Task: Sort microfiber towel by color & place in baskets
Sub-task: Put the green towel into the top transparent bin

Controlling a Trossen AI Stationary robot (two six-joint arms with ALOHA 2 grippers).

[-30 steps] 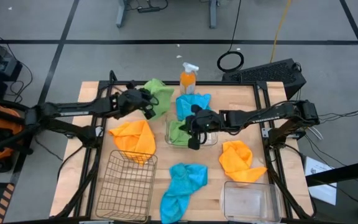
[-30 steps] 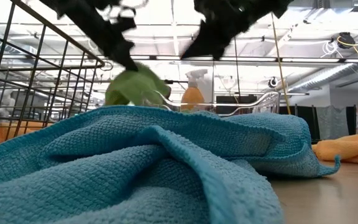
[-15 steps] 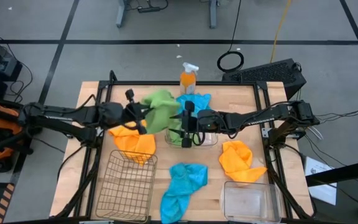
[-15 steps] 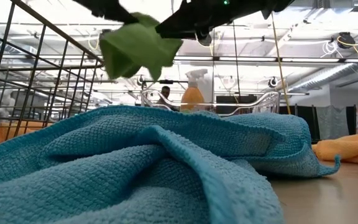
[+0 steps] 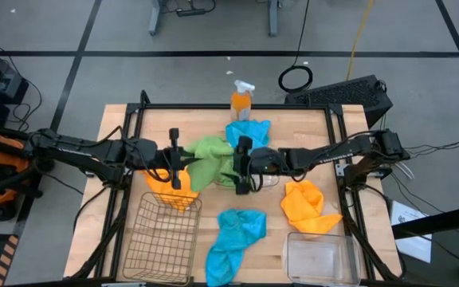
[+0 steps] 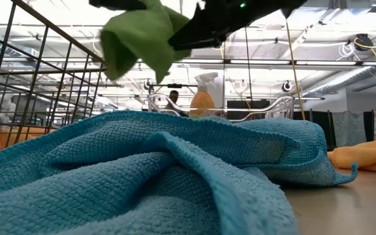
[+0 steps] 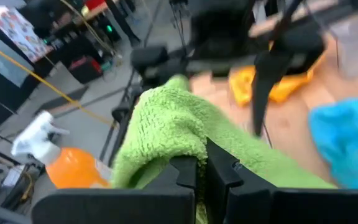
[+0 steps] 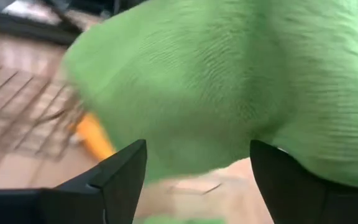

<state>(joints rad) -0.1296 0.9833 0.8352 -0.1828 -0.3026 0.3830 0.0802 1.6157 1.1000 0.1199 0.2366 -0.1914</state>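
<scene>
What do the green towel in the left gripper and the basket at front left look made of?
Green towel: soft looped microfiber-type cloth, matte; the nubby pile shows in the left wrist view, and it drapes in folds from the shut left gripper. Basket: thin wire grid, probably metal; the open mesh lets the wooden table show through. Coating cannot be told.

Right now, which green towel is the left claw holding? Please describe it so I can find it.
Find the clear basket at the table's middle. Just left of it, a green towel hangs from the left claw. Unlike the other green towel in that basket, it is in the air.
</scene>
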